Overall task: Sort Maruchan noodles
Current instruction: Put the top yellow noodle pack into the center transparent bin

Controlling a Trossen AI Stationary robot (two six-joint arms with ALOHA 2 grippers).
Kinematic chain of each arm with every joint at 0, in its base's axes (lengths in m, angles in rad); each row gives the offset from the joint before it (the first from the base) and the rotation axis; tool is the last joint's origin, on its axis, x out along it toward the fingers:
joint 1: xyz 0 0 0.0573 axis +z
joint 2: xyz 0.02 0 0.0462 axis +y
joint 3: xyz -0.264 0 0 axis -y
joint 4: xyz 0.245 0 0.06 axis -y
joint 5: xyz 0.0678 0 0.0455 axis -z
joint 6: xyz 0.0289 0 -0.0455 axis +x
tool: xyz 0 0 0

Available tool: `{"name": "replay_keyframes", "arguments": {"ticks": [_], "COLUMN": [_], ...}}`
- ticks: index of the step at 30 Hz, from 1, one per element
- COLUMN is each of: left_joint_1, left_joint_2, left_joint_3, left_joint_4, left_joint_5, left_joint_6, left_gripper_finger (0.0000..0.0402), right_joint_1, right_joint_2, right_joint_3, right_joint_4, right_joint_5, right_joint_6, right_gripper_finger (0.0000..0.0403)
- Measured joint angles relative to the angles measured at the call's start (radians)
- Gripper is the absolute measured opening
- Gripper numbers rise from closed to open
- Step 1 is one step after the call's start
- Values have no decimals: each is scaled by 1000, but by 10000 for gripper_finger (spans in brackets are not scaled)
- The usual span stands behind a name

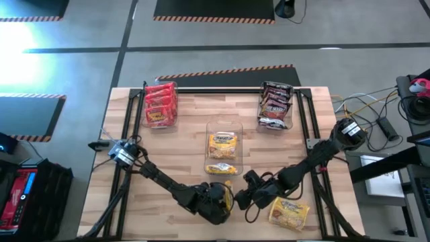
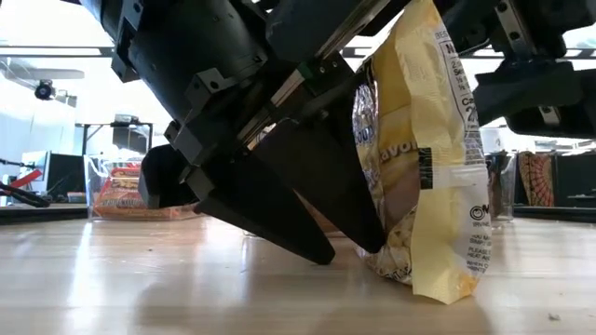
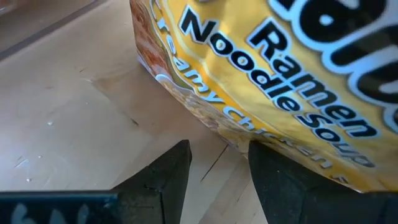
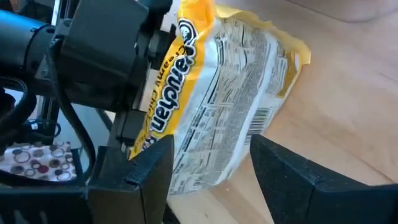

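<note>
From above, the two grippers are crowding together at the tabletop's near edge, hiding the yellow noodle packet (image 2: 424, 158) standing on edge between them. The left gripper (image 3: 217, 180) is holding its fingers apart with the packet's lower edge just ahead; the right gripper (image 4: 211, 180) is holding partly open just short of the packet's back without clamping. Another yellow packet (image 1: 289, 214) is lying near the near right corner. A clear bin (image 1: 224, 144) mid-tabletop is holding yellow packets; the red stack (image 1: 160, 104) and dark stack (image 1: 275, 104) are sitting at the far edge.
</note>
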Motion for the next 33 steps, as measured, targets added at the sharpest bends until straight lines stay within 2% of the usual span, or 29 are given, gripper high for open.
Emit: {"name": "replay_keyframes", "arguments": {"ticks": [16,33], "left_joint_1": [51,86], "left_joint_2": [7,10], "left_joint_3": [-1,-2], "left_joint_4": [58,115], "left_joint_5": [-21,-47], "left_joint_6": [51,76], "left_gripper_finger": [153,153], "right_joint_1": [-31,-65], "right_joint_2": [-9,-9], "right_joint_3": [13,34], "right_joint_4": [23,-102], "right_joint_5": [-13,-14], "right_joint_6": [-15,-86], "right_gripper_finger": [250,251]}}
